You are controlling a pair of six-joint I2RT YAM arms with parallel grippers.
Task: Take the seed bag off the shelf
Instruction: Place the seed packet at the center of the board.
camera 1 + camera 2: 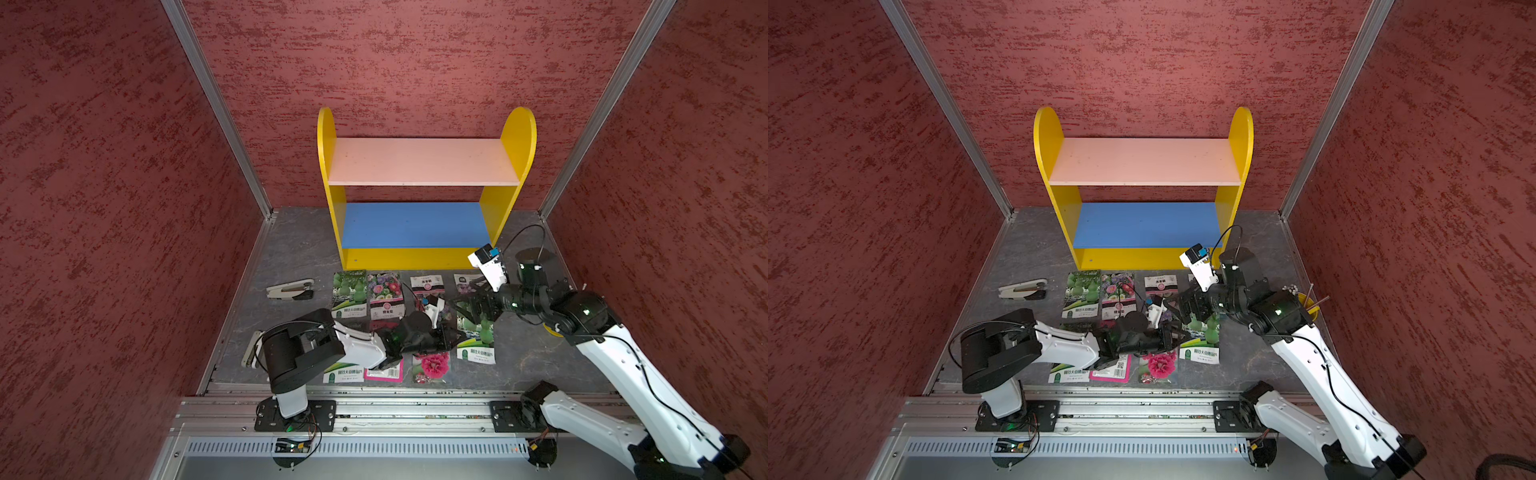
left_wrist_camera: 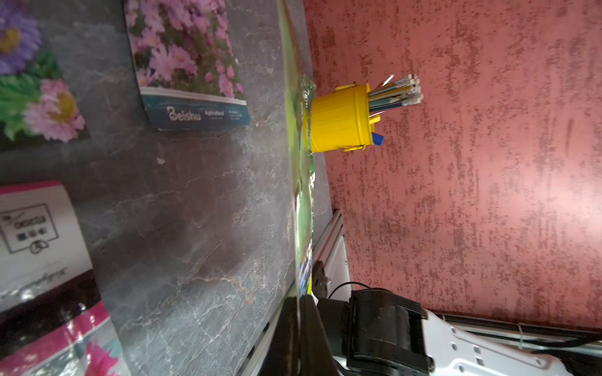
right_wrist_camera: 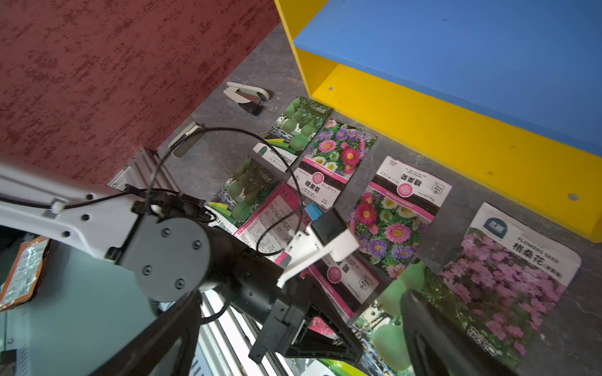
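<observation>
Two grippers: left gripper (image 1: 456, 337) pinched on the gourd seed bag (image 1: 476, 353); right gripper (image 1: 462, 306) spread wide, empty.

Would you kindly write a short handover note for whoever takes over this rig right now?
Left end effector: shut, apparently pinching the edge of the gourd seed bag, low over the table.
Right end effector: open, empty, hovering over the same bag's far end.
Shelf: pink board and blue board both bare.
Done: no bag remains on the shelf; the other seed bags lie on the table in front of it.
Left: probably only releasing this bag and retracting both arms.
</observation>
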